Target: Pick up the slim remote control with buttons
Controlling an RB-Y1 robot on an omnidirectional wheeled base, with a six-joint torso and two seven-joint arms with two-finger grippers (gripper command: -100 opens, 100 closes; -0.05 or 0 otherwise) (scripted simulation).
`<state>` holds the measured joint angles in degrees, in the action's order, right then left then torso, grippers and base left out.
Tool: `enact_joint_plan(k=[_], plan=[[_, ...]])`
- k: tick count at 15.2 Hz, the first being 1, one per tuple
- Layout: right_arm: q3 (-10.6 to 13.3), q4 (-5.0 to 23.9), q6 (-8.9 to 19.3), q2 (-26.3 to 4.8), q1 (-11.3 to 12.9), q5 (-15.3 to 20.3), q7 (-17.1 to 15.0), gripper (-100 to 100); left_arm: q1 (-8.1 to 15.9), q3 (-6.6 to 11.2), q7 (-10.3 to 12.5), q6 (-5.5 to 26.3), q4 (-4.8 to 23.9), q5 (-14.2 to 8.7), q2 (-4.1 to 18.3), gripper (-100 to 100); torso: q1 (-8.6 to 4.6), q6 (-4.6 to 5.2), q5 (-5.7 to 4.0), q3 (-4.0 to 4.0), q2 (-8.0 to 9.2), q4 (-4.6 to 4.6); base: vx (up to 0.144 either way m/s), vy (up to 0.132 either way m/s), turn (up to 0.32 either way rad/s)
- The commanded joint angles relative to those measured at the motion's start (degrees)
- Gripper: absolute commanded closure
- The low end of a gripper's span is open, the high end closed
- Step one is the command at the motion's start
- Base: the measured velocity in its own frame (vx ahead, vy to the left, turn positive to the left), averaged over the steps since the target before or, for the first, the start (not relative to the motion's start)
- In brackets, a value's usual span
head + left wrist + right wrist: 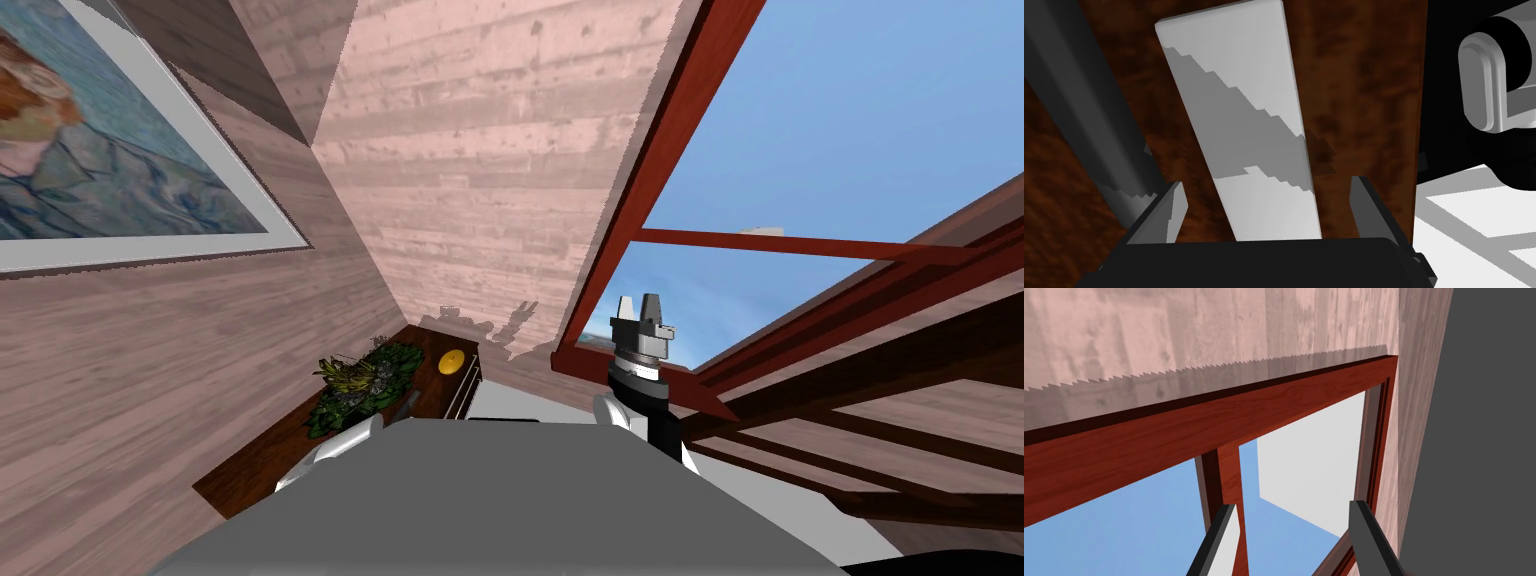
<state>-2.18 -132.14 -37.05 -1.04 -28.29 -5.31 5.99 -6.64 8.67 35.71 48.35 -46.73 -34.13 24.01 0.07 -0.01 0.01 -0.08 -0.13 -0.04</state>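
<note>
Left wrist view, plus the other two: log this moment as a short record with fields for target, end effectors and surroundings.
target: slim white remote, flat on the dark wood table; no buttons visible
left end effector: open, fingers either side of the remote's near end, touching neither side
right end effector: open, raised before the window, holding nothing
also on table: leafy plant, yellow object
grasp: not yet made
</note>
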Motion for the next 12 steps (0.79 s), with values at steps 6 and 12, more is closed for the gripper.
enact_joint_plan(k=[6,12], plan=[[0.0,0.0,0.0,0.0,0.0,0.0,0.0,0,-0.6,-0.10,0.8,1.2,-1.8,0.0,0.4,100,-0.01,0.05,-0.01,0.06,0.10,0.03,0.000,-0.001,-0.003],[0.0,0.0,0.0,0.0,0.0,0.0,0.0,0,-1.1,-0.27,2.1,3.9,-4.7,-1.0,2.2,100,-0.20,0.04,-0.07,0.17,0.29,0.07,-0.035,-0.034,-0.033]])
